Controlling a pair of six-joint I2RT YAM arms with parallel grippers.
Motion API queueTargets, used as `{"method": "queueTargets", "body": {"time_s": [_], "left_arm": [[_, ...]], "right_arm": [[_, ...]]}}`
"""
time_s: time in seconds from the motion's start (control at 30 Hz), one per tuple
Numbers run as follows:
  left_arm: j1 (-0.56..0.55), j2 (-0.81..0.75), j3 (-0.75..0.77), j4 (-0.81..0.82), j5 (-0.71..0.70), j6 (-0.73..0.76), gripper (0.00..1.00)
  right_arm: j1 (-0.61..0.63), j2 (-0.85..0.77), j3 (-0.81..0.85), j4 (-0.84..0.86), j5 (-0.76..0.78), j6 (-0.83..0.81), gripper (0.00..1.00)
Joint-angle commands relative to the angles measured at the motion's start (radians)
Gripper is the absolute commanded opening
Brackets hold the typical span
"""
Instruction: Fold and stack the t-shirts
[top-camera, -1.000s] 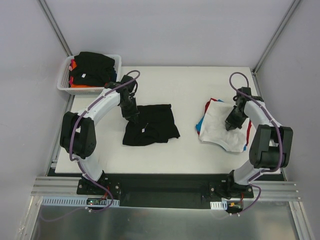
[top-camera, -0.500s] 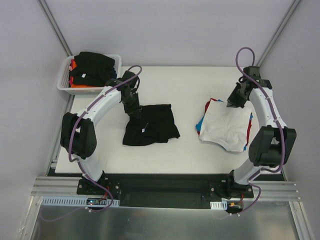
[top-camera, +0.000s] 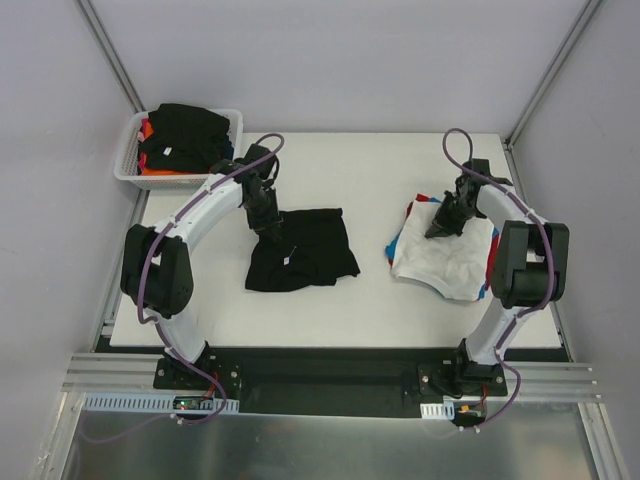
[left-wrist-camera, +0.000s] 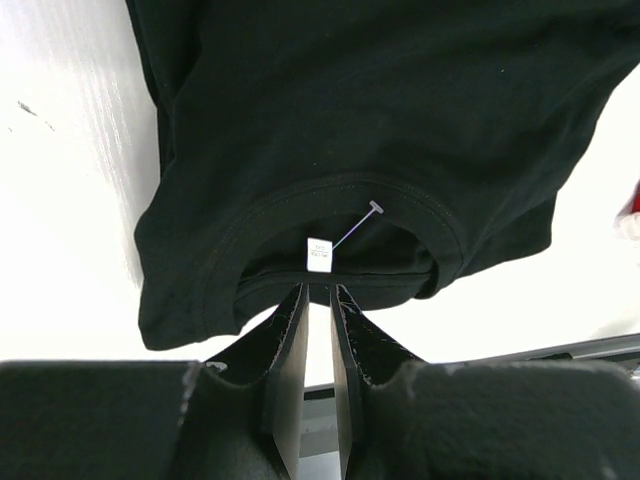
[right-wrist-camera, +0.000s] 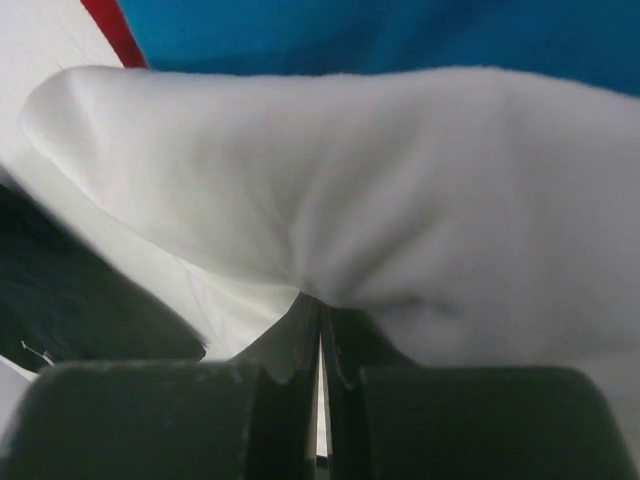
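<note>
Two grips. Left gripper: fingers nearly together with a thin slit between them, pinched on the back collar edge of the black t-shirt. The shirt spreads away from the fingertips and lies left of centre on the white table. It has a ribbed neckband and a small white label just past the tips; matte soft knit, wrinkled.

Right gripper: fingers together, clamped on a raised fold of the white t-shirt, smooth cloth bulging over the tips. It tops a pile on the table's right side, with the blue t-shirt and red t-shirt showing beyond.

Far left corner: a white mesh basket holds more black and orange cloth.
</note>
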Motion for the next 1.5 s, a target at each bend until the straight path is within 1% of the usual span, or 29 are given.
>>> {"method": "queueTargets", "body": {"time_s": [0.0, 0.13, 0.4, 0.53, 0.7, 0.73, 0.77, 0.83, 0.87, 0.93, 0.97, 1.03, 1.07, 1.13, 1.23, 1.27, 1.33, 1.37, 1.43, 1.47], "left_arm": [[-0.010, 0.003, 0.007, -0.016, -0.002, 0.003, 0.15], [-0.010, 0.022, 0.025, -0.016, 0.003, 0.001, 0.15], [-0.018, 0.075, 0.077, -0.014, 0.019, -0.007, 0.15], [-0.031, 0.095, 0.097, -0.014, 0.026, -0.007, 0.15], [-0.045, 0.105, 0.111, -0.014, 0.026, -0.008, 0.15], [-0.047, 0.103, 0.111, -0.016, 0.026, -0.008, 0.14], [-0.047, 0.103, 0.117, -0.016, 0.019, -0.008, 0.15], [-0.045, 0.089, 0.137, -0.020, 0.010, -0.002, 0.16], [-0.047, 0.082, 0.146, -0.023, -0.002, 0.000, 0.17], [-0.047, 0.066, 0.175, -0.034, -0.013, 0.000, 0.19], [-0.047, 0.063, 0.182, -0.042, -0.019, 0.000, 0.20], [-0.045, 0.049, 0.188, -0.049, -0.037, -0.008, 0.22], [-0.047, 0.045, 0.182, -0.056, -0.043, -0.013, 0.22], [-0.044, 0.031, 0.142, -0.060, -0.077, -0.042, 0.22], [-0.013, 0.016, 0.070, -0.062, -0.070, -0.080, 0.23], [-0.004, 0.010, 0.053, -0.062, -0.067, -0.086, 0.32], [0.021, -0.013, 0.022, -0.059, -0.076, -0.094, 0.44], [0.030, -0.021, 0.015, -0.057, -0.083, -0.094, 0.58], [0.050, -0.035, -0.002, -0.054, -0.093, -0.085, 0.71], [0.074, -0.038, -0.019, -0.051, -0.093, -0.082, 0.79]], "right_arm": [[0.048, 0.046, 0.000, 0.011, -0.049, -0.028, 0.01], [0.095, 0.018, -0.046, -0.026, -0.037, -0.012, 0.01], [0.132, -0.143, -0.235, -0.083, 0.000, 0.073, 0.01], [0.132, -0.201, -0.247, -0.135, 0.037, 0.076, 0.01], [0.132, -0.190, -0.212, -0.146, 0.020, 0.055, 0.01], [0.131, -0.189, -0.200, -0.129, -0.003, 0.048, 0.04], [0.132, -0.189, -0.192, -0.126, -0.012, 0.044, 0.17], [0.134, -0.200, -0.177, -0.109, -0.023, 0.025, 0.36], [0.134, -0.222, -0.171, -0.100, -0.029, 0.019, 0.53], [0.135, -0.268, -0.171, -0.051, -0.044, 0.007, 0.67], [0.135, -0.317, -0.178, -0.029, -0.058, 0.004, 0.78], [0.140, -0.345, -0.175, 0.023, -0.118, -0.010, 0.90], [0.146, -0.341, -0.169, 0.026, -0.136, -0.024, 0.93], [0.161, -0.292, -0.154, 0.031, -0.193, -0.039, 0.91], [0.191, -0.256, -0.163, 0.079, -0.241, -0.045, 0.88], [0.198, -0.255, -0.157, 0.086, -0.250, -0.048, 0.89], [0.220, -0.243, -0.122, 0.096, -0.282, -0.054, 0.91], [0.229, -0.230, -0.108, 0.095, -0.294, -0.056, 0.92], [0.253, -0.177, -0.063, 0.095, -0.319, -0.061, 0.92], [0.270, -0.157, -0.046, 0.095, -0.322, -0.064, 0.92]]}}
